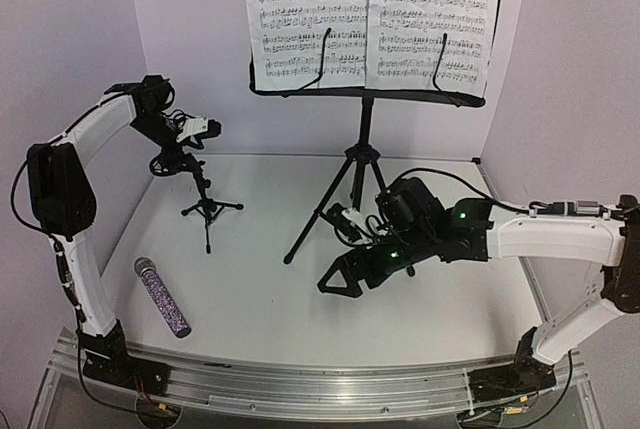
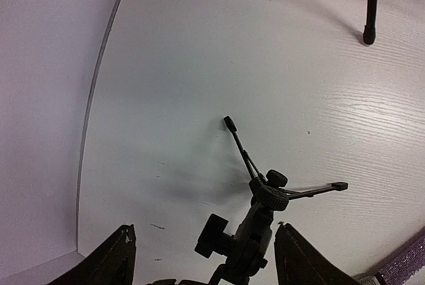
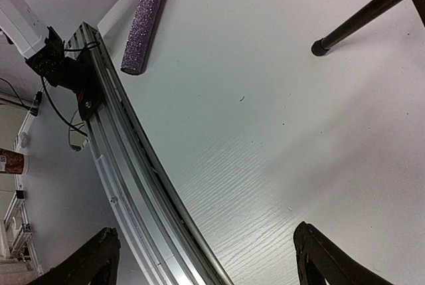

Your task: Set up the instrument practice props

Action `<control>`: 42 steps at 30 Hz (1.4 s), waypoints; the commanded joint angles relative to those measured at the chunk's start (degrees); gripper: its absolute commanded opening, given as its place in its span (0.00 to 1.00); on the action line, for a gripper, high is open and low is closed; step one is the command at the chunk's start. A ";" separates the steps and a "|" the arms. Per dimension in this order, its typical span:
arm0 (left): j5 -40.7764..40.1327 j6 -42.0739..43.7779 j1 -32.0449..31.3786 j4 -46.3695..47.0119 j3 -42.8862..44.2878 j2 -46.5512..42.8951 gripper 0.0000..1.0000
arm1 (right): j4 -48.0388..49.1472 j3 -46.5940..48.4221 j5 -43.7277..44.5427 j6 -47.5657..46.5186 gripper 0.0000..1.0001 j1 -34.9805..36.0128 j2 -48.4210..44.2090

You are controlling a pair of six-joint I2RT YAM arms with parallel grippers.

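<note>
The black tripod music stand (image 1: pixel 362 149) is upright at the back with white sheet-music pages (image 1: pixel 375 14) on its tray. Left of it stands the small black tripod mic stand (image 1: pixel 206 207). My left gripper (image 1: pixel 183 154) hangs over its top. In the left wrist view the left gripper (image 2: pixel 206 262) is open, with the mic stand's head (image 2: pixel 262 212) between the jaws and a gap showing on the left side. The purple glitter microphone (image 1: pixel 163 296) lies flat near the front left. My right gripper (image 1: pixel 345 277) is open and empty, well above the table by the music stand's legs.
An aluminium rail (image 1: pixel 300 389) runs along the near edge and also shows in the right wrist view (image 3: pixel 126 159). Pale walls close in the left, back and right sides. A music stand foot (image 3: pixel 320 47) rests on the table ahead of the right gripper (image 3: pixel 206 258).
</note>
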 commanded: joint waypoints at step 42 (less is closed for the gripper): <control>-5.44 -41.84 -8.88 -20.96 3.04 -3.89 0.00 | 3.82 9.92 3.92 -2.82 0.88 7.81 5.84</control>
